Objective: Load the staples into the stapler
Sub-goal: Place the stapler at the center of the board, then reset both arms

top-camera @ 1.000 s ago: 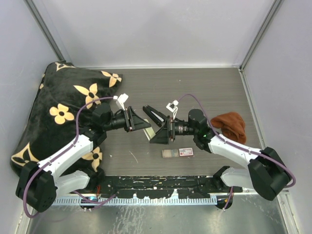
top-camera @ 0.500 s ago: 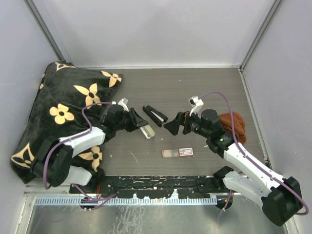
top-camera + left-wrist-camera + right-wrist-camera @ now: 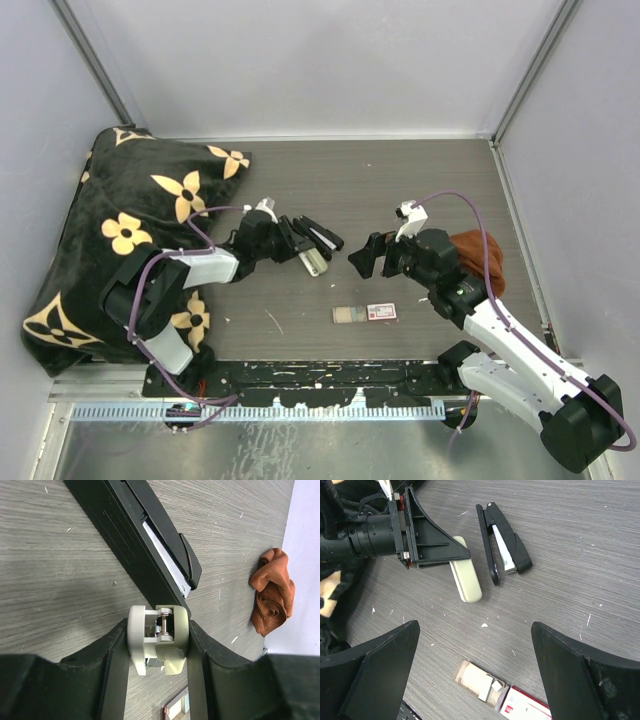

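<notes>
Left gripper (image 3: 157,630): jaws clamped across the small cream-green stapler, held low over the table (image 3: 420,190), just beside one end of the black stapler (image 3: 145,545).

Right gripper (image 3: 475,627): fingers spread wide with nothing between them, hovering above the table between the black stapler and the staples (image 3: 482,685).

Staples: short pale-grey strip lying on what looks like a tan cardboard tray (image 3: 465,672). The tray touches a red-and-white box (image 3: 527,707) near the front edge of the table. The strip is well apart from the stapler, and neither gripper touches it.

Stapler: small and cream-green, in the left gripper. Another, black one lies flat at mid-table. Its arms are parted in a narrow V and a pale channel is exposed along the upper arm.

Progress: early, by the look of it.
- Done: the stapler is in hand.
- Left: lift the strip, slide it into the held stapler, and close the stapler.
- The left gripper holds the stapler to be loaded, so the free right gripper seems the likelier one to fetch the strip.

Orientation, top view:
- The staples' long axis runs front to back, across the tray, with the box to its right.
- The stapler's long axis runs diagonally from far-left to near-right.
- The two axes are not aligned, so the strip would need turning before it goes in.

Also present: brown cloth (image 3: 478,258) at the right and black flowered fabric (image 3: 130,210) at the left.
</notes>
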Controlling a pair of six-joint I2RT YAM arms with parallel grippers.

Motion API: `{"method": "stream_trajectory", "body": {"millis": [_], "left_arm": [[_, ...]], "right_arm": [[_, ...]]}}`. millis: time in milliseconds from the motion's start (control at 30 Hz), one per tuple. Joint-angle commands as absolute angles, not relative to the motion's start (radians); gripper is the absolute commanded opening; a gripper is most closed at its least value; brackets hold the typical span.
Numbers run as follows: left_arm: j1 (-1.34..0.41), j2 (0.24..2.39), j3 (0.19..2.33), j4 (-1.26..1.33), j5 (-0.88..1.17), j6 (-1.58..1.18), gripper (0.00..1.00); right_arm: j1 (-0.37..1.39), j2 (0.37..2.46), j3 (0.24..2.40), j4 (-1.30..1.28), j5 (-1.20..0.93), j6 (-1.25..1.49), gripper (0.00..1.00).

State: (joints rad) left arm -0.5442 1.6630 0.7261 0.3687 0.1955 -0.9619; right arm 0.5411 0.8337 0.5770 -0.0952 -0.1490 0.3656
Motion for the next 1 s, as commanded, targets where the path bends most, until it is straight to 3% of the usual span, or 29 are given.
{"method": "stream_trajectory", "body": {"millis": [0,167,333,700,967], "left_arm": [[-0.548,1.674,0.753,0.395,0.168,-0.922,0.46],[-0.548,1.633,0.757,0.328,0.133,-0.850,0.65],[-0.548,1.576,0.770,0.249,0.092,-0.765,0.74],[-0.515,1.338,0.789,0.040,0.009,-0.521,0.86],[-0.246,1.105,0.758,-0.095,0.085,-0.409,0.92]], "right_arm": [[0.540,0.828,0.579,-0.063,-0.107,0.340,1.00],[0.539,0.831,0.583,-0.063,-0.100,0.341,1.00],[0.540,0.842,0.589,-0.064,-0.104,0.346,1.00],[0.508,0.932,0.649,-0.086,-0.101,0.363,1.00],[0.295,0.960,0.643,-0.080,-0.087,0.323,1.00]]}}
